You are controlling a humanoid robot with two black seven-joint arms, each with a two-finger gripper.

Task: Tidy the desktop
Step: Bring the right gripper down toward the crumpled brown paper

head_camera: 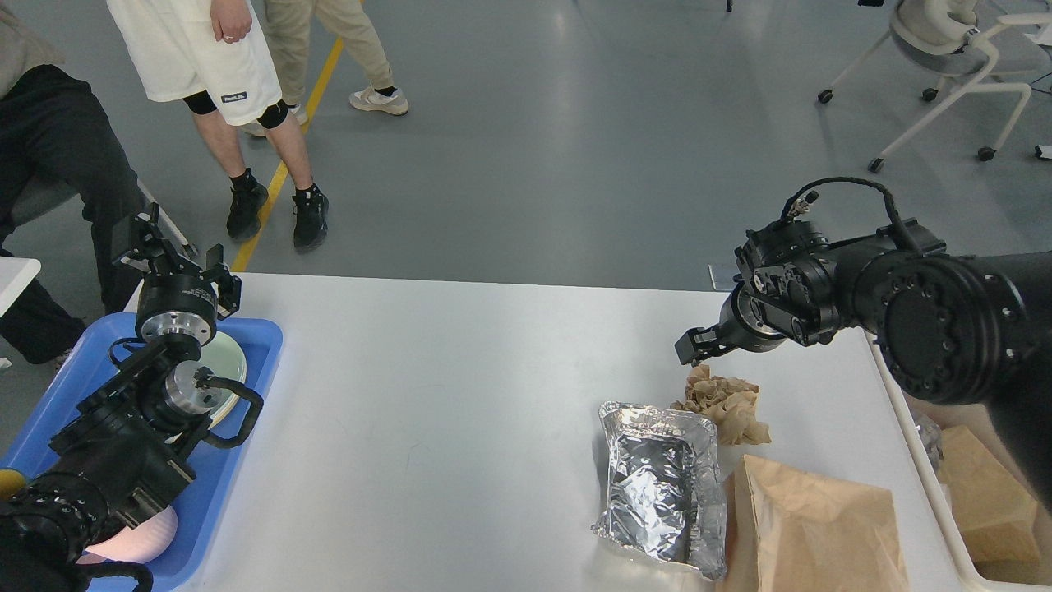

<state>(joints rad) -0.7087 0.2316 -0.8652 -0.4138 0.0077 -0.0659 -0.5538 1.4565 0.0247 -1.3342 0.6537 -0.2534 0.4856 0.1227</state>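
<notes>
The white desktop (460, 370) fills the middle of the head view. On its right part lie a crumpled brown paper wad (727, 404), a crushed foil container (657, 485) and a brown paper bag (809, 526). My right gripper (694, 345) hangs above and left of the wad, well clear of the table; its fingers are dark and too small to tell apart. My left gripper (168, 255) is open and empty above the far end of the blue tray (259, 370).
The blue tray holds a pale plate (228, 362) and a pink bowl (144, 534). A cream bin (925, 485) at the right edge holds brown paper (982, 493). People stand on the floor beyond the far left edge. A wheeled chair (945, 49) stands far right.
</notes>
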